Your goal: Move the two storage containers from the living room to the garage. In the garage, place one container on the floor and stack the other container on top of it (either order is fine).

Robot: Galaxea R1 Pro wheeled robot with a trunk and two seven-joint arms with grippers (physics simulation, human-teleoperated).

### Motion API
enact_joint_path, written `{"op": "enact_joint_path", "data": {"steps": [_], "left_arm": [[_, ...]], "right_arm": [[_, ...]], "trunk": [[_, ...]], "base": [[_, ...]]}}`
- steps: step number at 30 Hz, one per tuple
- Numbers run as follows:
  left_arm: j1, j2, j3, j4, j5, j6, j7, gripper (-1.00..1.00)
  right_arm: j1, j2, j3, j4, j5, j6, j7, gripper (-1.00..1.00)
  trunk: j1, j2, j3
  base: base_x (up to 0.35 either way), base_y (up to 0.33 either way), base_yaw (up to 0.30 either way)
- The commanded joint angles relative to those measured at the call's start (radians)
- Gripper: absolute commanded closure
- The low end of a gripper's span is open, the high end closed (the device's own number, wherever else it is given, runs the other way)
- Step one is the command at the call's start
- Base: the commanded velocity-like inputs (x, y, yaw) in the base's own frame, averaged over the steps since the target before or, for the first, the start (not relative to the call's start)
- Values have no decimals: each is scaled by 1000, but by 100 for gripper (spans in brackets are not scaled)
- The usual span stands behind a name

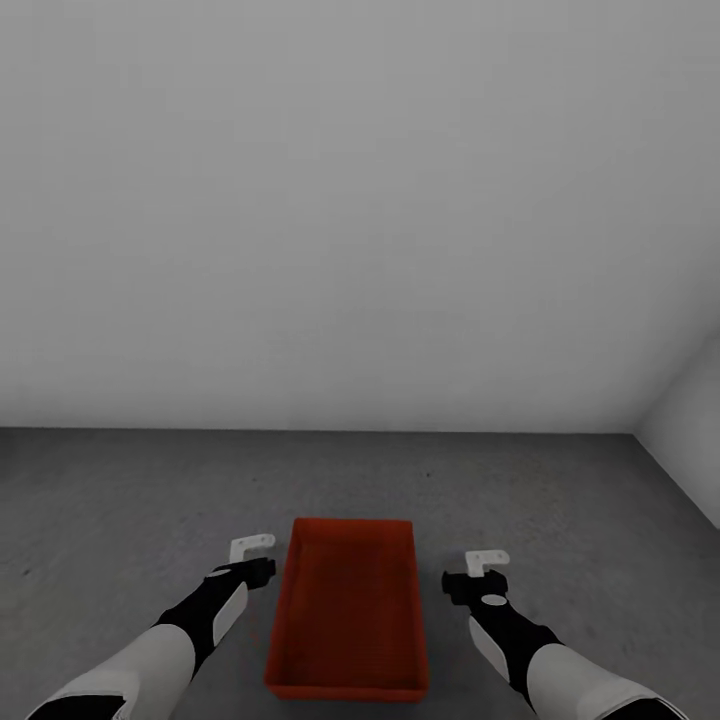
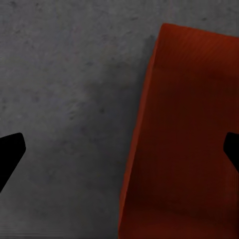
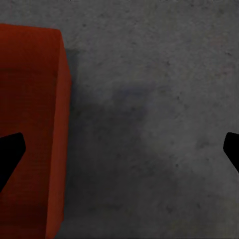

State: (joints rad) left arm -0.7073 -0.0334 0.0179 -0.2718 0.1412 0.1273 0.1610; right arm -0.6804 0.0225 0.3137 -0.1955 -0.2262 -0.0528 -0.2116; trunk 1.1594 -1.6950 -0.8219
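Left gripper [image 1: 252, 556]: jaws spread, holding nothing, beside the container's left wall.
Right gripper [image 1: 478, 575]: spread too, empty, near its right wall.
Container [image 1: 350, 610]: on the garage floor [image 1: 120, 500], between my grippers.
Handling: I judge it light, thin-walled, slippery; I'd squeeze both long walls.
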Motion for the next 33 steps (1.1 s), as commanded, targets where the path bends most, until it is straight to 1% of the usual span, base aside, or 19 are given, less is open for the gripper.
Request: {"op": "enact_joint_path", "data": {"steps": [1, 8, 18, 33], "left_arm": [[0, 0, 9, -2, 8, 5, 3, -100], [0, 0, 22, -3, 7, 5, 3, -100], [0, 0, 22, -4, 6, 5, 3, -100], [0, 0, 22, -4, 6, 4, 3, -100]], "right_arm": [[-1, 1, 8, 1, -11, -4, -4, -100], [-1, 2, 8, 3, -12, -4, -5, -100], [-1, 1, 4, 6, -22, -4, -10, -100], [-1, 0, 2, 7, -22, -4, -11, -100]], "trunk": [[-4, 7, 2], [-31, 56, 24], [-69, 126, 56], [-127, 231, 103]], "base": [[0, 0, 0], [0, 0, 0], [0, 0, 0], [0, 0, 0]]}}
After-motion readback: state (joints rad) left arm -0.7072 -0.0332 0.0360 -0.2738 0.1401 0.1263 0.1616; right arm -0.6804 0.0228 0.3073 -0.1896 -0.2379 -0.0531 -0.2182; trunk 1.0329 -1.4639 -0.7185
